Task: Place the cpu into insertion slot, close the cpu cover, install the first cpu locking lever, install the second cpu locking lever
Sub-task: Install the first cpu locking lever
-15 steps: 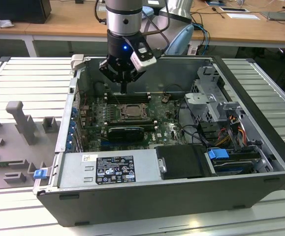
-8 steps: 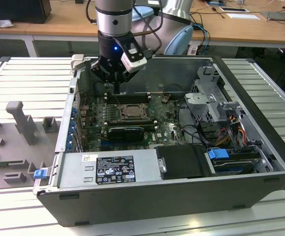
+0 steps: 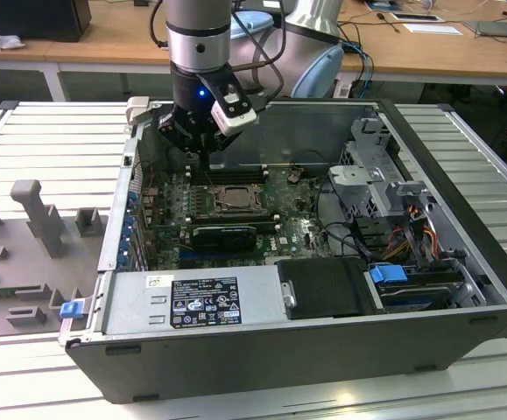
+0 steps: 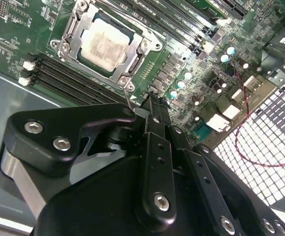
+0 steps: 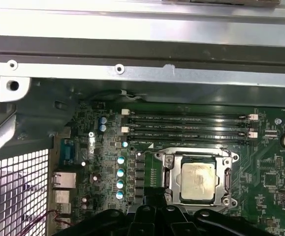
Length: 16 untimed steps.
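The cpu (image 4: 104, 43) (image 5: 198, 180), a pale grey square chip, lies flat in the insertion slot (image 3: 228, 199) on the green motherboard. The cpu cover (image 4: 134, 55) (image 5: 170, 170), a metal frame, lies down around it. A thin wire locking lever (image 4: 128, 100) (image 5: 191, 149) runs along the socket's edge, and one end rises toward my fingertips. My black gripper (image 4: 150, 106) (image 3: 200, 157) (image 5: 154, 200) hangs just above the board beside the socket, its fingers shut together. Whether they pinch the lever's end I cannot tell.
The board sits inside an open grey computer case (image 3: 463, 175). Long black memory slots (image 5: 191, 125) lie beside the socket. A power supply (image 3: 192, 302) and drive bay with blue clips (image 3: 389, 273) fill the front. Grey fixture blocks (image 3: 30, 206) stand at the exterior view's left.
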Motion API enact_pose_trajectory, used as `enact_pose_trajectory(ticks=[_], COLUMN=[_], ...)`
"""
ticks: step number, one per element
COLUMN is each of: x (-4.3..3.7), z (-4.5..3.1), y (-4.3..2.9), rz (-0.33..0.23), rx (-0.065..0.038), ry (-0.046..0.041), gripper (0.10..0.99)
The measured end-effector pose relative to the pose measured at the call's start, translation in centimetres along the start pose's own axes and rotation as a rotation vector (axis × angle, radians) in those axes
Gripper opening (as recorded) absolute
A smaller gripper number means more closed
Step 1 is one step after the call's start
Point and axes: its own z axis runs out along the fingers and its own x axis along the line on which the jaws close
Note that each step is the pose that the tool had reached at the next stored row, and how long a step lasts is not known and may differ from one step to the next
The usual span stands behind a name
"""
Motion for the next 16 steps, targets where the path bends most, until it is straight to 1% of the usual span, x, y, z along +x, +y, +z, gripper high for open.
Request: enact_pose_trajectory(ticks=[5, 10, 11, 12, 16], x=[0.03, 0.3, 0.9, 1.21, 1.85], z=[0.32, 0.33, 0.35, 0.38, 0.74], y=[-0.01, 0.0, 0.02, 0.02, 0.1], rz=[0.0, -0.001, -0.001, -0.002, -0.003], rx=[0.0, 0.0, -0.001, -0.001, -0.001], ry=[0.0, 0.0001, 0.0, 0.0001, 0.0], gripper=[0.106, 0.106, 0.106, 0.106, 0.106])
